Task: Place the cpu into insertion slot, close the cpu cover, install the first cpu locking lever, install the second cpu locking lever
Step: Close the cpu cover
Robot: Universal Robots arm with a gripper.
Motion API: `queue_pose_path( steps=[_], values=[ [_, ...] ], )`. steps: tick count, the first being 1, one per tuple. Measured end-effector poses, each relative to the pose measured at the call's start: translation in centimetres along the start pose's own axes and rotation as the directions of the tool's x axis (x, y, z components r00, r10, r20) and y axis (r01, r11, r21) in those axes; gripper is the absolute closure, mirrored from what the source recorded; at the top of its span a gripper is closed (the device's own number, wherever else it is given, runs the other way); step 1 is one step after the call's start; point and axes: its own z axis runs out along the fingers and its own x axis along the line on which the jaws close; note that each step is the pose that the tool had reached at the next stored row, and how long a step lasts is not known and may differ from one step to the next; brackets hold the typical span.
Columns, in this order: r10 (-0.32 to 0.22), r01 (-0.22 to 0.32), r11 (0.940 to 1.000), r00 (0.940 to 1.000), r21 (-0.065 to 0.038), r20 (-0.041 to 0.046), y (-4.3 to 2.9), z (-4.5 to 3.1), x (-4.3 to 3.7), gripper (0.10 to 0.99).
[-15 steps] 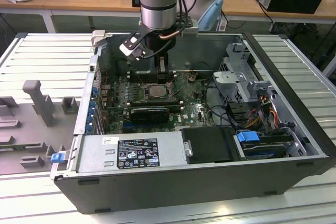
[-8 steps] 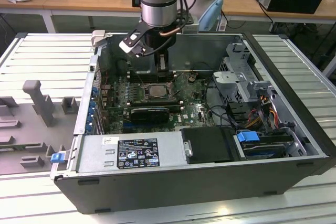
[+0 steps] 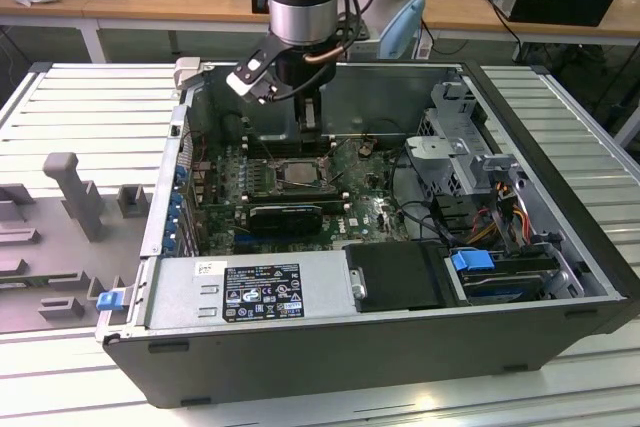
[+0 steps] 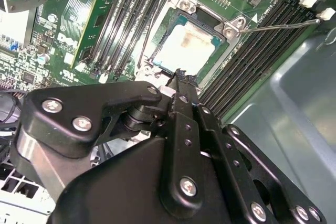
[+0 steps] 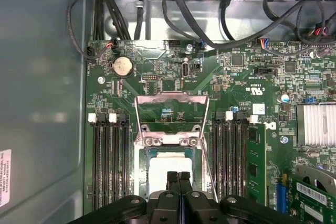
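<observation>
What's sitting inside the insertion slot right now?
The cpu, pale metal top up, lies in the insertion slot. The gripper covers one edge, so full seating is hidden.

Black gripper (image 4: 180,75) tip over edge of pale cpu (image 4: 185,51), cpu sat in socket (image 4: 182,20), green board (image 4: 58,22), memory slots (image 4: 123,24) either side, thin metal lever (image 4: 278,25) nr socket corner, grey case wall (image 4: 299,103)
</observation>
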Motion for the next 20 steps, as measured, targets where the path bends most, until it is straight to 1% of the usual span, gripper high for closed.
queue_pose_path(
  steps=[3,6,9,12,13,15,16,17,18,20],
  values=[
    [0.0,0.0,1.0,1.0,0.0,0.0,0.04,-0.38,0.0,0.98],
    [0.0,0.0,1.0,1.0,0.001,0.0,0.4,-0.58,0.01,0.98],
    [0.0,0.0,1.0,1.0,0.005,0.0,1.09,-0.69,0.01,0.98],
    [0.0,0.0,0.9999,1.0,0.013,0.0,1.96,-0.63,0.02,0.98],
    [0.0,0.0,0.9999,1.0,0.016,0.0002,2.42,-0.6,0.02,0.98],
    [0.0,0.0,0.9998,1.0,0.02,0.0003,2.86,-0.61,0.03,0.98],
    [0.0,0.0,0.9997,1.0,0.023,0.0002,3.18,-0.7,0.03,0.98],
    [0.0,0.0,0.9997,1.0,0.024,0.0002,3.35,-0.79,0.03,0.98],
    [0.0,0.0,0.9997,1.0,0.026,0.0002,3.66,-0.87,0.04,0.98],
    [0.0,0.0,0.9995,1.0,0.03,0.0001,4.56,-0.82,0.05,0.98]
  ],
)
